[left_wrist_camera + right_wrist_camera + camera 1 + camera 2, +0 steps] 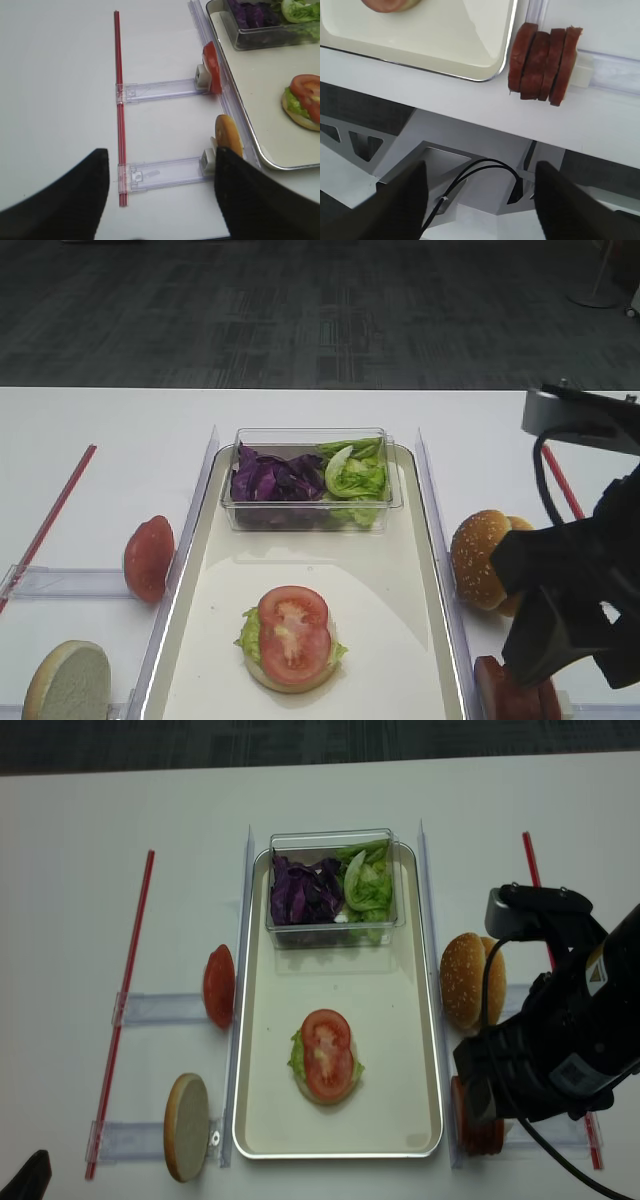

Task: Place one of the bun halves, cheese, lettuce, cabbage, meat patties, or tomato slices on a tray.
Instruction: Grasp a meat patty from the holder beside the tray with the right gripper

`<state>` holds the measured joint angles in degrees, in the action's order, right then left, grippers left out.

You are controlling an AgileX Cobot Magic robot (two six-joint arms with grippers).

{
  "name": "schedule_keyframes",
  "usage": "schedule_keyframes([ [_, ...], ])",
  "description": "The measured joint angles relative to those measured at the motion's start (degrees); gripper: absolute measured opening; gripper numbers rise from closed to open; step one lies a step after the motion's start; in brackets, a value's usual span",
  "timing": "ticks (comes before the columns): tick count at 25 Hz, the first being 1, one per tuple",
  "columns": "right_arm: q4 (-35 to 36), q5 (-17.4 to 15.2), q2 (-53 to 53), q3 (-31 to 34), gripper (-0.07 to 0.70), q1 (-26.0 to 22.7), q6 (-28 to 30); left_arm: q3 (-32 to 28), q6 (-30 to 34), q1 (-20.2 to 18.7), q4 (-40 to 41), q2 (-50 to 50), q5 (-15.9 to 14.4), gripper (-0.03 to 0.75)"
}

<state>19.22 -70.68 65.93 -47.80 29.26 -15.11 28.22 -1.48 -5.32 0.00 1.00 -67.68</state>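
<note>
The cream tray (400, 580) holds a stack with a pale bun base, lettuce (249, 633) and two overlapping tomato slices (293, 632). At its far end a clear box holds purple cabbage (273, 478) and more lettuce (357, 475). Several meat patties (544, 65) stand on edge in a holder right of the tray's near corner (485, 55). My right gripper (480, 200) hangs open and empty just above them, over the table. A sesame bun half (480, 558) stands further back on the right. My left gripper (160, 195) is open and empty, near a bun half (229, 142) and a standing tomato slice (212, 67). No cheese shows.
Clear plastic rails (160, 90) run out from both long sides of the tray. Red strips (122, 1010) lie on the table at far left and far right. The right arm's black body (560, 1040) hangs over the right rails. The table's front edge (470, 115) is close.
</note>
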Motion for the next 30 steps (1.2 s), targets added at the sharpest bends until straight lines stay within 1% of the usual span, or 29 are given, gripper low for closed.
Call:
schedule_keyframes([
  [9, -0.4, 0.5, 5.8, 0.0, 0.487, 0.0, -0.1, 0.0, 0.0, 0.0, 0.0, 0.0, 0.0, 0.433],
  [18, -1.3, 0.6, 7.6, -0.8, 0.486, 0.0, -0.1, 0.0, 0.0, 0.0, 0.0, 0.0, 0.0, 0.433],
  [20, -2.4, 0.7, 8.6, -1.3, 0.486, 0.8, -0.1, 0.0, 0.0, 0.0, 0.0, 0.0, 0.0, 0.433],
  [23, -4.1, 0.7, 11.4, -2.8, 0.486, 3.5, -0.7, 0.0, 0.0, 0.0, 0.0, 0.0, 0.0, 0.433],
  [26, -7.5, 0.9, 14.5, -4.6, 0.485, 6.4, -3.0, 0.0, 0.0, 0.0, 0.0, 0.0, 0.0, 0.433],
  [30, -9.3, 2.5, 17.6, -6.1, 0.484, 8.4, -5.0, 0.0, 0.0, 0.0, 0.0, 0.0, 0.0, 0.433],
])
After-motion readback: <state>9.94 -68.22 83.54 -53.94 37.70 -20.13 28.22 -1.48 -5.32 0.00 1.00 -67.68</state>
